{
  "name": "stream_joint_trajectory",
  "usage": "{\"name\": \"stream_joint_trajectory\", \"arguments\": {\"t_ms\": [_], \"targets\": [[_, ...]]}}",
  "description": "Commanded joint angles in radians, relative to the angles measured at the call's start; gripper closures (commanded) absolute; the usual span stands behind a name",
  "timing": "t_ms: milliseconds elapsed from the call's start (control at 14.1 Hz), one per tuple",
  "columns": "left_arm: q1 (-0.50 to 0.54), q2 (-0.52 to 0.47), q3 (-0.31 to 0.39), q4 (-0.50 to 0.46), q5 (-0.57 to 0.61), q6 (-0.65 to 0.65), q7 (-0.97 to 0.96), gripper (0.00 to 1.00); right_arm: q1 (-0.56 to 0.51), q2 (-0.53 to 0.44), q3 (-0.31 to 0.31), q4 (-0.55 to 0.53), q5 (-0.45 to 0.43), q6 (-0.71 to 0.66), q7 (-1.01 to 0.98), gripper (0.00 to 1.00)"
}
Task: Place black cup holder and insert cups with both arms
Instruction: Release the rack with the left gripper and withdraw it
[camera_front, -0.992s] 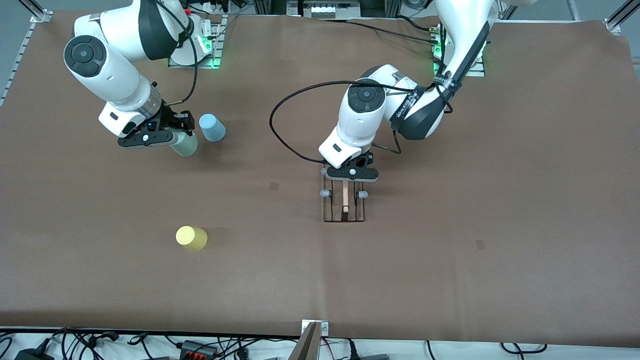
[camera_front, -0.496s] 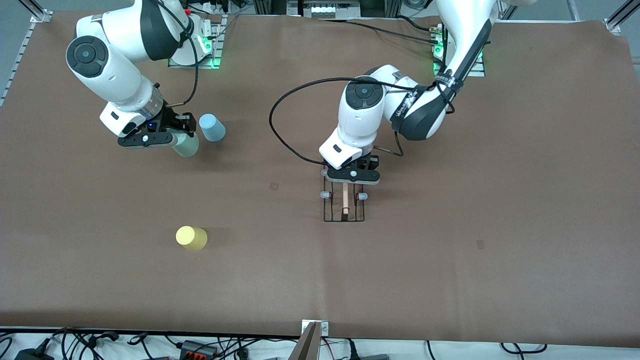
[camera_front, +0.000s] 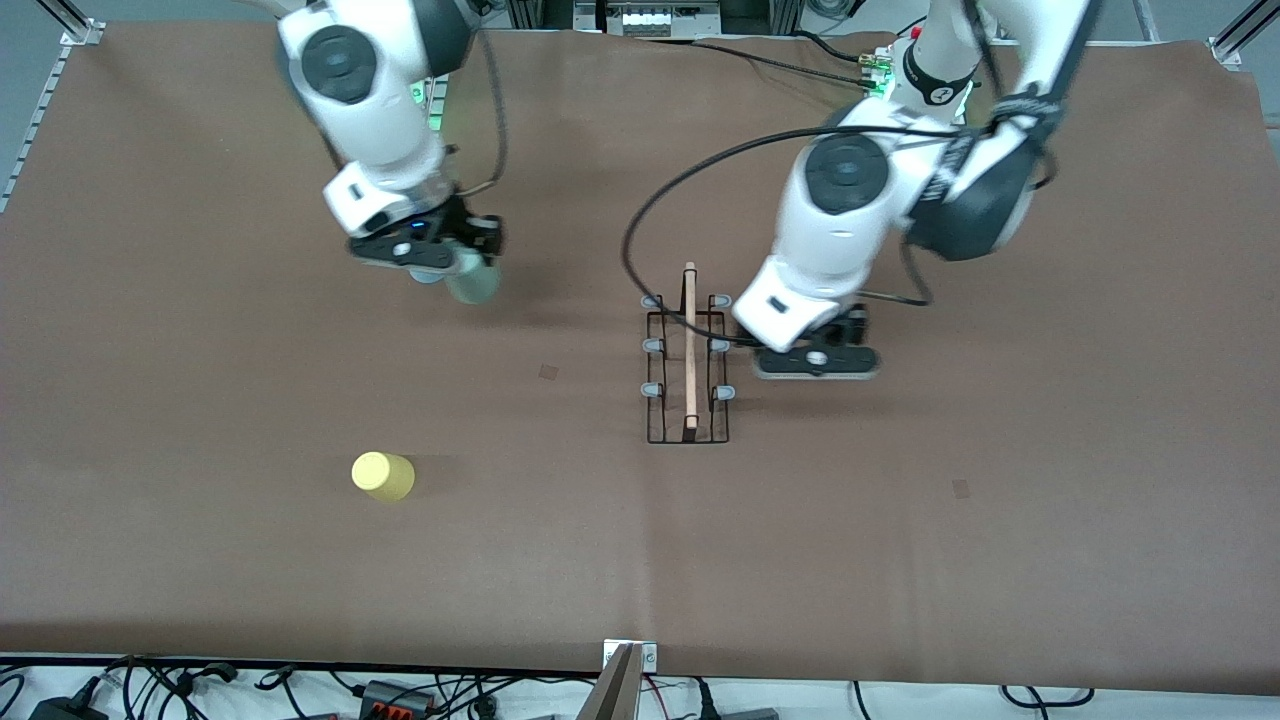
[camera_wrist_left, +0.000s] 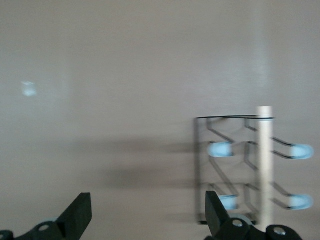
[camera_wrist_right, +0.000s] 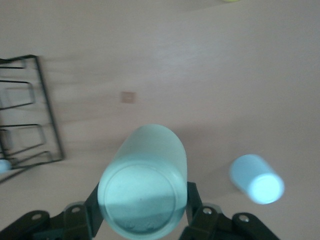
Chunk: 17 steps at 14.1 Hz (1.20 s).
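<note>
Rack set down, first cup in the air, none on a peg yet.

Nearest the front camera the small yellow plastic cup (camera_front: 382, 476) waits, well apart toward the right arm's end. Mid-table stands the black wire cup holder with its wooden rod handle (camera_front: 688, 365), all pegs bare. Just beside it the left gripper (camera_front: 816, 361) hangs with jaws spread, holding nothing. The right gripper (camera_front: 425, 254) pinches the pale mint green tapered cup (camera_wrist_right: 144, 180); the light blue cup (camera_wrist_right: 257, 179) sits below it. Nothing blocks the way.
</note>
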<state>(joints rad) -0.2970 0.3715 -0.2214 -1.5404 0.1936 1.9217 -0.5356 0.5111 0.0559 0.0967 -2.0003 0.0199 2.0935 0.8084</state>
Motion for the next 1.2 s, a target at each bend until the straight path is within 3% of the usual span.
{"name": "stream_joint_trajectory", "arguments": {"t_ms": [0, 354, 567, 850, 1134], "targets": [[0.105, -0.052, -0.009, -0.010, 0.015, -0.042, 0.188, 0.00, 0.073, 0.137, 0.008, 0.177, 0.005, -0.010, 0.174, 0.84], [0.269, -0.088, -0.010, -0.011, 0.014, -0.084, 0.408, 0.00, 0.210, 0.350, 0.008, 0.409, 0.002, -0.006, 0.382, 0.84], [0.321, -0.098, -0.009, -0.010, 0.013, -0.170, 0.535, 0.00, 0.234, 0.381, 0.023, 0.416, 0.003, 0.039, 0.400, 0.84], [0.348, -0.106, -0.007, -0.015, -0.038, -0.265, 0.560, 0.00, 0.239, 0.406, 0.038, 0.416, -0.008, 0.056, 0.388, 0.84], [0.381, -0.106, -0.007, 0.003, -0.120, -0.260, 0.559, 0.00, 0.242, 0.441, 0.037, 0.416, -0.020, 0.140, 0.388, 0.84]]}}
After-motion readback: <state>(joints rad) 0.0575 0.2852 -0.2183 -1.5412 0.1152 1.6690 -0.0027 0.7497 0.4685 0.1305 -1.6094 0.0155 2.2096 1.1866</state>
